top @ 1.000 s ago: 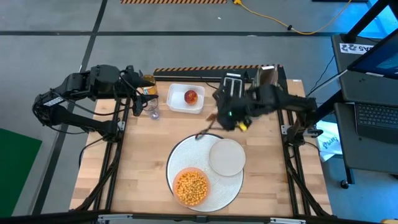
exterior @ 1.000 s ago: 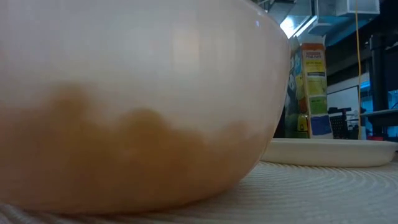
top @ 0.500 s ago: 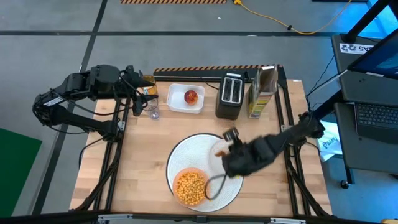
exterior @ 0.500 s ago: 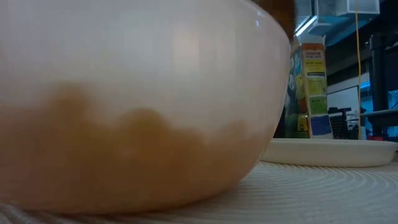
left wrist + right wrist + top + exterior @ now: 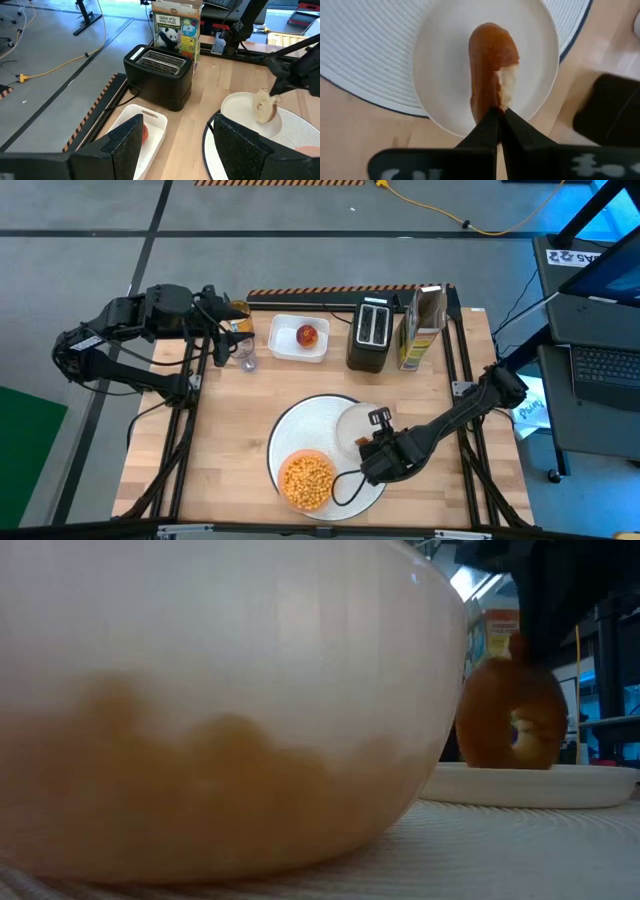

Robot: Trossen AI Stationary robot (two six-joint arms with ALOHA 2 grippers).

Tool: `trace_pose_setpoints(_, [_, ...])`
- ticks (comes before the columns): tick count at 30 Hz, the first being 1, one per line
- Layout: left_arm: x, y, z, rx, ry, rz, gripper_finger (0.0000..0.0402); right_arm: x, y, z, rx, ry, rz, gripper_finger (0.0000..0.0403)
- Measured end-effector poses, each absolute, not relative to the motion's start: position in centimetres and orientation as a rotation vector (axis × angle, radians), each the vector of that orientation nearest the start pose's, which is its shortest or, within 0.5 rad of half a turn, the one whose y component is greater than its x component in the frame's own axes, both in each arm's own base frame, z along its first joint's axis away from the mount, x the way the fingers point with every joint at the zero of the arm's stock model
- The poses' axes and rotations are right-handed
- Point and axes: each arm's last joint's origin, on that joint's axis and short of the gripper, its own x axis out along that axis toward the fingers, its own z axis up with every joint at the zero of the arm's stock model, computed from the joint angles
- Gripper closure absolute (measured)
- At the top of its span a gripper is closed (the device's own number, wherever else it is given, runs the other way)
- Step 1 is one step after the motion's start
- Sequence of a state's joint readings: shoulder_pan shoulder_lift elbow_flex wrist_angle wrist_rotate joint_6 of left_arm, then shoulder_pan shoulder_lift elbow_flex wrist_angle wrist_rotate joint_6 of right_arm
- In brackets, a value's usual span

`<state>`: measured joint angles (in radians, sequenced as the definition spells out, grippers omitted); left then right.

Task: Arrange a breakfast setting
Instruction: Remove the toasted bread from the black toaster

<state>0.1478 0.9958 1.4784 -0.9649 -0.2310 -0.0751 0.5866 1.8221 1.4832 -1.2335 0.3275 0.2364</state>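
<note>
My right gripper point(image 5: 368, 438) is shut on a brown bagel point(image 5: 492, 65) over the small pale plate point(image 5: 350, 423). The plate lies on the far right part of the round white placemat point(image 5: 295, 425). The bagel also shows in the low view point(image 5: 510, 720) and the left wrist view point(image 5: 263, 105). The orange bowl point(image 5: 308, 481) of yellow cereal puffs point(image 5: 307, 478) stands on the placemat's near part. The red apple point(image 5: 307, 335) lies in the white tray point(image 5: 285, 340). My left gripper point(image 5: 175, 150) waits open at the far left. No spoon shows. My right gripper pinches the bagel's upper rim point(image 5: 495, 102) between its two fingers point(image 5: 487, 125). The fingers come from above, pointing down. The bagel stands on edge below them, its lower rim point(image 5: 505, 762) at the plate's surface; whether it touches the plate, I cannot tell.
The black toaster point(image 5: 372, 332) and a cereal box point(image 5: 420, 328) stand at the far edge, right of the tray. A small clear glass point(image 5: 247, 363) and a can point(image 5: 238, 310) stand at the far left by my left gripper. Bare wood lies left of the placemat.
My right gripper has swung from beside the toaster toward the table's near edge, out over the placemat, and has come down over the small plate. The bagel in its hold has come into the low view, standing on edge at the plate.
</note>
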Motion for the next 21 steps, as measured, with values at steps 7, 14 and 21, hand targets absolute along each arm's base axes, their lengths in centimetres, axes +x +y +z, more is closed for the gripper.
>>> trace_pose_setpoints(7, [14.8,2.9,44.7,-0.053,0.471,0.390,0.0174,27.6,19.1,23.0,-0.517,1.395,0.073,0.0403])
trace_pose_setpoints(14, [14.8,2.9,44.7,-0.053,0.471,0.389,0.0174,26.9,20.2,23.0,-0.498,1.386,0.075,0.0394])
trace_pose_setpoints(21, [14.8,2.9,44.7,-0.053,0.471,0.390,0.0174,26.8,20.3,22.9,-0.469,1.400,0.087,0.0369])
